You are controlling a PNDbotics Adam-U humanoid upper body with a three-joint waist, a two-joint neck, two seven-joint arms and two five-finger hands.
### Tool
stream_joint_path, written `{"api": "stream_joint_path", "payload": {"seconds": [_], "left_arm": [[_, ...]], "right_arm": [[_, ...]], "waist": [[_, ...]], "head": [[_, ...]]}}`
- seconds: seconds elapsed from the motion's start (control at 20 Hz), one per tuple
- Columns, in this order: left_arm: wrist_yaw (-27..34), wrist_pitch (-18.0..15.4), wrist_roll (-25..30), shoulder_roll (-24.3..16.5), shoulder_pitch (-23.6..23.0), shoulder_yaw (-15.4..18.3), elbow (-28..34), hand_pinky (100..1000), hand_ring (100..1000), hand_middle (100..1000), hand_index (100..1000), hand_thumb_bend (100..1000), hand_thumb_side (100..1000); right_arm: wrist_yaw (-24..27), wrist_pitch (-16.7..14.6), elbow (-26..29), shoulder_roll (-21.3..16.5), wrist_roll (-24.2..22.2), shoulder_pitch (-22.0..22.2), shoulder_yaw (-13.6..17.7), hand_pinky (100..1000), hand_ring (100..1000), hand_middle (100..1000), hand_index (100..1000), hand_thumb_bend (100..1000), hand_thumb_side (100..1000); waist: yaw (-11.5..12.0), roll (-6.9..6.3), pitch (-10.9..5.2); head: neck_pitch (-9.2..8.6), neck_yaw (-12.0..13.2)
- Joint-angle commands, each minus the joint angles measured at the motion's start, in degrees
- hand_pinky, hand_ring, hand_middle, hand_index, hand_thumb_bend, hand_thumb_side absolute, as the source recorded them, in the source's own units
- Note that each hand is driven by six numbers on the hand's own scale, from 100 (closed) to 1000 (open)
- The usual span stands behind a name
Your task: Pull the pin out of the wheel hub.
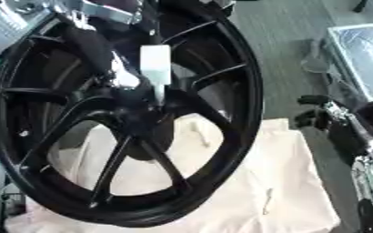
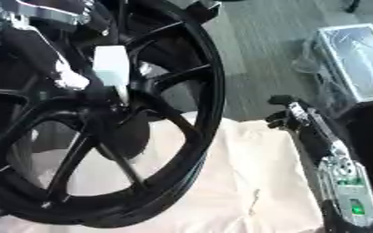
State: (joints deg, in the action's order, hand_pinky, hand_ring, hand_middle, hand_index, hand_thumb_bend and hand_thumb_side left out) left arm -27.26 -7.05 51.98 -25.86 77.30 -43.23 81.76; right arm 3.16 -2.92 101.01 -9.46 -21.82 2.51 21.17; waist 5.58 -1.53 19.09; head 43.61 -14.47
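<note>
Filling the left and centre of the left eye view, a black wheel (image 1: pixel 118 123) stood over a cream cloth (image 1: pixel 277 182). At its hub (image 1: pixel 138 107), centre frame, the left hand (image 1: pixel 114 73) reached down beside a white pin (image 1: pixel 155 66); I could not tell whether its fingers gripped it. At mid-right of the right eye view, the right hand (image 2: pixel 289 116) hung with curled fingers, holding nothing.

- Black-and-silver left arm (image 1: pixel 94 45) enters upper left; left hand (image 1: pixel 126 77) sits at centre, fingers indistinct.
- Black right hand (image 1: pixel 313 111) hovers mid-right, fingers curled, holding nothing.
</note>
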Motion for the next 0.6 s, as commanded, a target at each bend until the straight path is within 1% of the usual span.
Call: {"api": "stream_joint_path", "payload": {"seconds": [0.05, 0.15, 0.3, 0.45, 0.5, 0.6], "left_arm": [[0.0, 0.5, 0.0, -0.2, 1.5, 0.5, 0.1, 959, 892, 789, 788, 306, 670], [-0.2, 0.6, 0.0, 0.1, 1.5, 0.4, -0.1, 959, 892, 788, 784, 313, 673], [-0.6, 0.8, 0.0, 0.5, 1.6, 0.5, -0.6, 956, 889, 783, 768, 293, 667], [-1.0, 0.9, 0.0, 0.9, 1.7, 0.5, -1.0, 953, 885, 777, 747, 287, 647], [-1.1, 0.9, 0.0, 1.1, 1.7, 0.5, -1.1, 951, 883, 774, 734, 271, 625], [-1.3, 1.1, 0.0, 1.4, 1.7, 0.5, -1.2, 949, 881, 771, 720, 264, 625]], "right_arm": [[-0.4, -0.1, 0.5, -0.5, -0.1, -0.2, 0.5, 610, 616, 765, 779, 100, 812], [-0.5, 0.0, 0.5, -0.4, -0.1, -0.3, 0.4, 610, 616, 765, 779, 100, 813], [-0.6, 0.1, 0.5, -0.4, -0.2, -0.4, 0.4, 610, 616, 765, 779, 100, 815], [-0.7, 0.1, 0.5, -0.4, -0.3, -0.4, 0.4, 610, 616, 765, 779, 100, 816], [-0.8, 0.1, 0.5, -0.4, -0.3, -0.5, 0.4, 610, 616, 765, 780, 100, 817], [-0.8, 0.2, 0.5, -0.4, -0.3, -0.5, 0.4, 610, 616, 765, 780, 100, 818]], "waist": [[-0.1, 0.26, -0.93], [-0.1, 0.26, -0.89], [-0.1, 0.25, -0.82], [-0.1, 0.23, -0.75], [-0.1, 0.23, -0.73], [-0.1, 0.24, -0.69]], "head": [[-0.73, 0.2], [-0.73, 0.2], [-0.76, 0.2], [-0.81, 0.3], [-0.83, 0.3], [-0.82, 0.3]]}}
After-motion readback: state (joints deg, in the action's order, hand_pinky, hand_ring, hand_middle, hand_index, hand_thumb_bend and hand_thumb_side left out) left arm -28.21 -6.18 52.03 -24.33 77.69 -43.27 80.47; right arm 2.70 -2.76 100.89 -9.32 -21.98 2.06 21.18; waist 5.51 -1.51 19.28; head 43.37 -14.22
